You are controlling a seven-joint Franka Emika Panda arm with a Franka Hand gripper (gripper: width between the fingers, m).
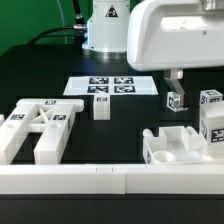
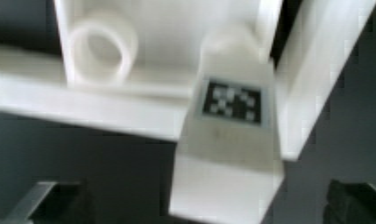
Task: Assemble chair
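The chair is in loose white parts. A tagged bar leg stands at the exterior view's right, in the seat block's right front corner. My gripper hangs right over this leg, open. In the wrist view the leg runs between the two dark fingers with a gap on each side, and the gripper holds nothing. Beyond the leg lies a white part with a round hole. The slotted back frame lies flat at the exterior view's left.
The marker board lies at the back middle, with a small white block in front of it. Another tagged block stands at the far right. A long white rail runs along the front edge. The arm's base rises behind.
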